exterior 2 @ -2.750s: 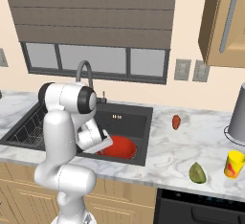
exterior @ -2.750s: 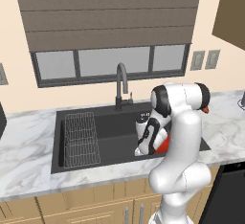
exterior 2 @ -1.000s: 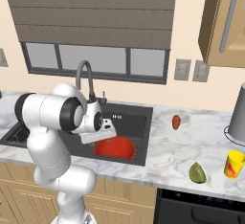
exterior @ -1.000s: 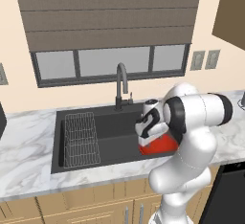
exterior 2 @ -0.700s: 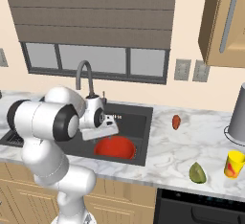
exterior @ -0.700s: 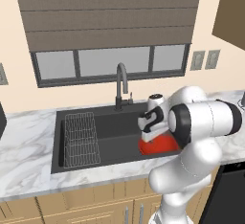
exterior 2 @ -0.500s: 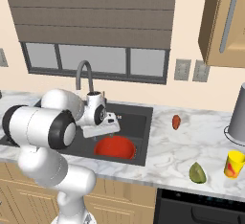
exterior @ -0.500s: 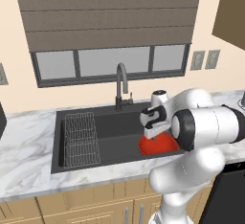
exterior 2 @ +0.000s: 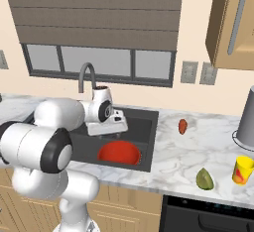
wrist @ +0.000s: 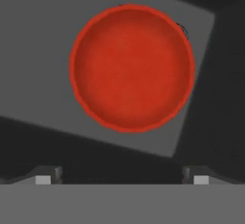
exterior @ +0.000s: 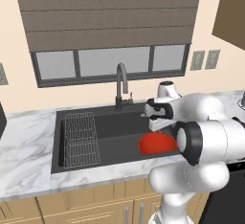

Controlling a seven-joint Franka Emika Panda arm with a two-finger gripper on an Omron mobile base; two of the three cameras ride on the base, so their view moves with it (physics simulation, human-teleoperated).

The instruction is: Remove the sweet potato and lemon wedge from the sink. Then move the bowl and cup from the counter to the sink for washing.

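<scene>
The red bowl [exterior: 155,144] [exterior 2: 119,152] [wrist: 132,67] lies upright on the floor of the dark sink [exterior: 112,127] [exterior 2: 145,123], at its right end. My gripper [exterior: 155,126] [exterior 2: 115,128] [wrist: 122,176] hangs straight above the bowl, clear of it and open, with nothing between its fingers. On the marble counter right of the sink lie the sweet potato [exterior 2: 182,126] and, nearer the front edge, the lemon wedge [exterior 2: 204,178]. The yellow cup [exterior 2: 243,169] stands upright at the far right.
The arched faucet [exterior: 120,82] [exterior 2: 87,77] stands behind the sink, close to my hand. A wire rack [exterior: 81,139] fills the sink's left end. A tall grey vessel [exterior 2: 246,117] stands behind the cup. A wall cupboard [exterior 2: 230,23] hangs over the right counter.
My hand has risen from just over the bowl to well above it, and the arm's elbow has swung toward the cameras. The bowl stays put in the sink.
</scene>
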